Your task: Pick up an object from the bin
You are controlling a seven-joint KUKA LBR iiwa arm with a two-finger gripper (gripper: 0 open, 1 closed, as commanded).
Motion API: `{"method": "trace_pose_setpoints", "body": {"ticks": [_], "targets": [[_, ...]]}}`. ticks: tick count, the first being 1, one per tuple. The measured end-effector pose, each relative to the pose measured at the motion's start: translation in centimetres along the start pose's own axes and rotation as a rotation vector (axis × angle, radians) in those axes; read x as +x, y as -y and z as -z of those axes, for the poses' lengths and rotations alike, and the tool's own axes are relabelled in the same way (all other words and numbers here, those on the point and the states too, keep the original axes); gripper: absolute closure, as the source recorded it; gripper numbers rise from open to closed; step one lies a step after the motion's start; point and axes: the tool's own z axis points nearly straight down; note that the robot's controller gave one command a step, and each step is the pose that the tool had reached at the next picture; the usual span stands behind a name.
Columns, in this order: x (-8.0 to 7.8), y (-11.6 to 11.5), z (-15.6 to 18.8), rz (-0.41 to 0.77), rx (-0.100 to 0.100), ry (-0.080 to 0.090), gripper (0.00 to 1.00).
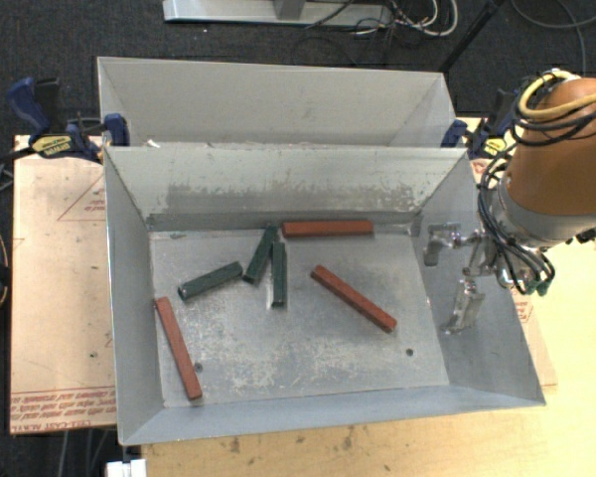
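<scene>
Just right of the middle of the grey metal bin's (278, 182) floor, a long red rectangular bar (353, 298) is lying slantwise. Its near end is pointing toward my gripper (450, 276), which is hovering by the right wall, jaws spread and empty. Three dark green bars (277, 274) are lying beyond.

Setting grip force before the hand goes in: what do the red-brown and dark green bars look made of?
The red-brown bars are straight, square-edged sticks with a matte, even colour: likely painted wood or hard plastic, unclear which. The dark green bars have the same shape, matte with no shine, so probably the same material. The bin is grey metal, dull and scuffed.
</scene>
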Motion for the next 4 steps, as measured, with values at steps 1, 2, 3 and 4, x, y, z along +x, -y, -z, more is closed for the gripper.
{"method": "trace_pose_setpoints", "body": {"ticks": [1, 2, 3, 4], "targets": [[-0.2, 0.0, 0.4, 0.003, 0.001, 0.007, 0.0], [0.3, -0.2, -4.8, -0.063, 0.001, 0.012, 0.0], [-1.6, -2.6, -11.5, -0.165, 0.0, 0.012, 0.0], [-1.7, -1.7, -15.9, -0.269, 0.0, 0.006, 1.0]]}}
